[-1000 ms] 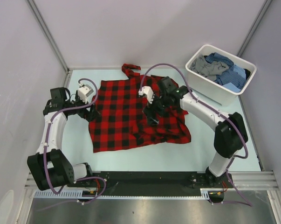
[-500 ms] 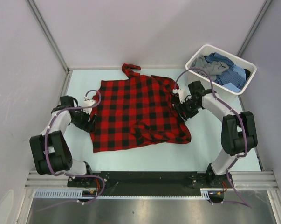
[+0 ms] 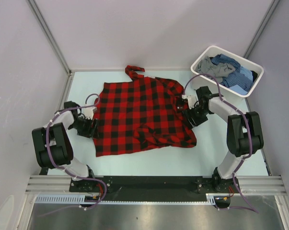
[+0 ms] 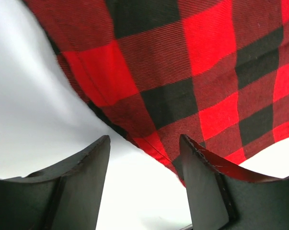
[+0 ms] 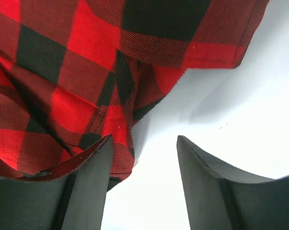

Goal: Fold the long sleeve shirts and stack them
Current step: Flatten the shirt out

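Robot lab cell, not a home or shop. Plain pale panel walls (image 3: 158,28) on three sides, metal corner posts (image 3: 48,36). Bare pale-green table (image 3: 149,155). Aluminium rail (image 3: 264,182) along the near edge, slotted cable duct (image 3: 58,198) below it. Left arm (image 3: 51,148) and right arm (image 3: 240,134) bolted there, purple cables (image 3: 202,76) looped along them. Only props: one shirt (image 3: 139,115) laid flat, a white tub (image 3: 218,91) of clothes.
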Controlling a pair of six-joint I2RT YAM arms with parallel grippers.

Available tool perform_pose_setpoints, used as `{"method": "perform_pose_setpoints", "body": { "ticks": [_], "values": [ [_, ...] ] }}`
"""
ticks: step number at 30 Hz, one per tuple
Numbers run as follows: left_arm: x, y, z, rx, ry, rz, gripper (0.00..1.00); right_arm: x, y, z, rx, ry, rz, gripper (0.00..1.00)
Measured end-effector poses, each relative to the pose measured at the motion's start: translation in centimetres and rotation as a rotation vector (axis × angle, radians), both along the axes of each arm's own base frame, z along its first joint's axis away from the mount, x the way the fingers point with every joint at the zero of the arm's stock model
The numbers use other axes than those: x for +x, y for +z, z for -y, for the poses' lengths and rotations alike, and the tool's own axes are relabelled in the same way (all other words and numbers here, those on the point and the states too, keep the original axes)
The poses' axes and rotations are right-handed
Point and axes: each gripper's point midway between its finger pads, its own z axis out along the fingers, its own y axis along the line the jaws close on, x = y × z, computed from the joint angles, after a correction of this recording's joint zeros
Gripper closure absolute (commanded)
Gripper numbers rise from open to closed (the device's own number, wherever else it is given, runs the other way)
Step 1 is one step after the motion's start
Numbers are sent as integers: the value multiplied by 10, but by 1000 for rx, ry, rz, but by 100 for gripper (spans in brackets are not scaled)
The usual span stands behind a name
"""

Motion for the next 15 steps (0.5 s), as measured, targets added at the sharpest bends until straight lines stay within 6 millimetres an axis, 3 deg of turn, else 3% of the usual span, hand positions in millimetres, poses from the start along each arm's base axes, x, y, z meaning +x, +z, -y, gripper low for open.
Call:
{"method": "perform_pose_setpoints", "body": {
  "ticks": [6,10,14,15],
  "values": [
    [9,-1,-5,-6,44,-18,42,-7,-10,6,8,-24,-62,52],
    [15,-3,-4,-20,53,-21,58,-13,-12,4,31,-24,-96,59],
    [19,-6,-1,-48,60,-27,82,-18,-12,0,56,-12,-119,78],
    [19,-6,0,-55,60,-29,85,-19,-12,-1,60,-9,-123,90]
  ]
}}
